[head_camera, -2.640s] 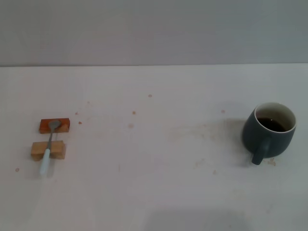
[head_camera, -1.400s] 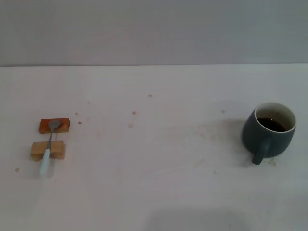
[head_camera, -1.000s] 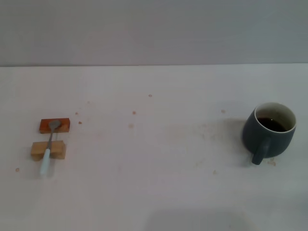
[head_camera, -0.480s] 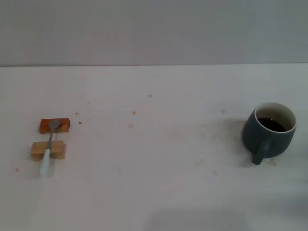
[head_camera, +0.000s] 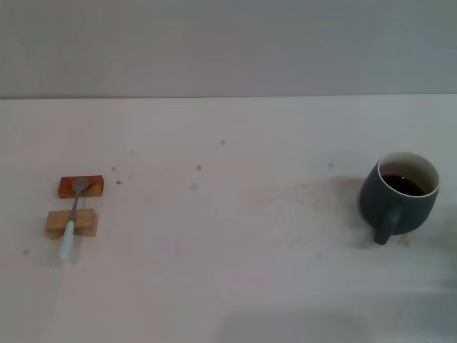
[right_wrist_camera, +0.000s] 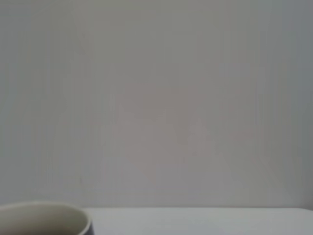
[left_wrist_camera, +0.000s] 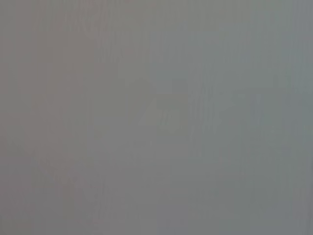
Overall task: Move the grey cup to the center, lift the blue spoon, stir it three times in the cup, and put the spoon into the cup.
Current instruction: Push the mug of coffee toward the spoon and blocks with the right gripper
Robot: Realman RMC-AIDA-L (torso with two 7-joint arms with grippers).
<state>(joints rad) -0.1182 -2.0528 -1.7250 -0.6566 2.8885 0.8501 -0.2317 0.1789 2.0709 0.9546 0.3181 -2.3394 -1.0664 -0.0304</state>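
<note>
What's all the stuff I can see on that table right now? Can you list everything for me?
grey cup: one, dark blue-grey outside and white inside, upright on the table's right side, handle toward the robot, dark liquid inside; its white rim also shows at the edge of the right wrist view.
blue spoon: one, pale blue handle and grey metal bowl, on the table's left side, lying across both wooden blocks.
orange-brown wooden block: one, under the spoon's bowl.
light tan wooden block: one, nearer the robot, under the spoon's handle.
table: one, white with small brownish specks.
wall: plain grey, behind the table.
robot's grippers: neither left nor right is in view.
</note>
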